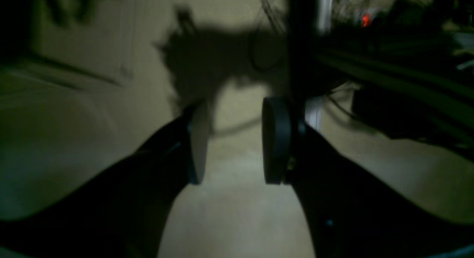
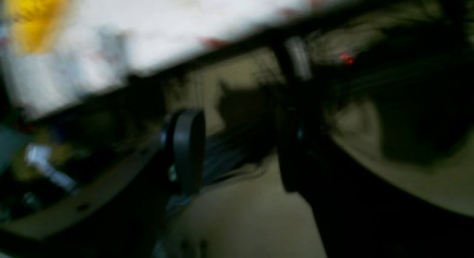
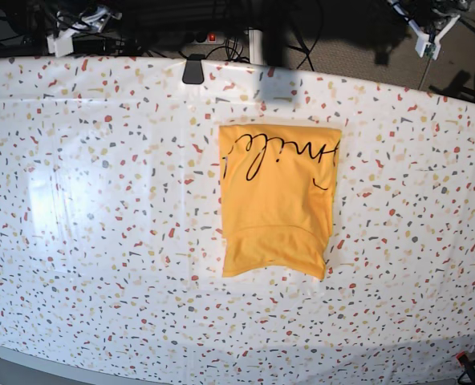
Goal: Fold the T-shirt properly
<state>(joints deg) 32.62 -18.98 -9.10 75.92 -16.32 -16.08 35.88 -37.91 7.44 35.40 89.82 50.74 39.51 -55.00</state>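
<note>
**Evidently a finished fold: both tools withdrawn, garment left alone on the worktop**

Seen from its own wrist camera, the left tool (image 1: pixel 234 143) has its two pads spread, with bare floor showing through the gap and nothing between them. It points down at a dim beige floor crossed by cables, which places it off the worktop's surface. The right tool (image 2: pixel 237 150) is likewise spread and empty; its view is blurred, catching the worktop's dark edge from the side and, at the upper left corner, a smear of the T-shirt's yellow beyond the white cloth. Both arms appear only at the far edge of the base view, so both are judged parked clear of the cloth, leaving the garment unobstructed.

The T-shirt (image 3: pixel 278 200) lies near the middle of the worktop (image 3: pixel 101 200), slightly toward the far edge, as a compact upright rectangle. Black cursive lettering runs across its far portion, and a folded layer shows as a curved seam near its near edge. Its edges look roughly square, so the folding is judged essentially complete, with nothing held.
</note>
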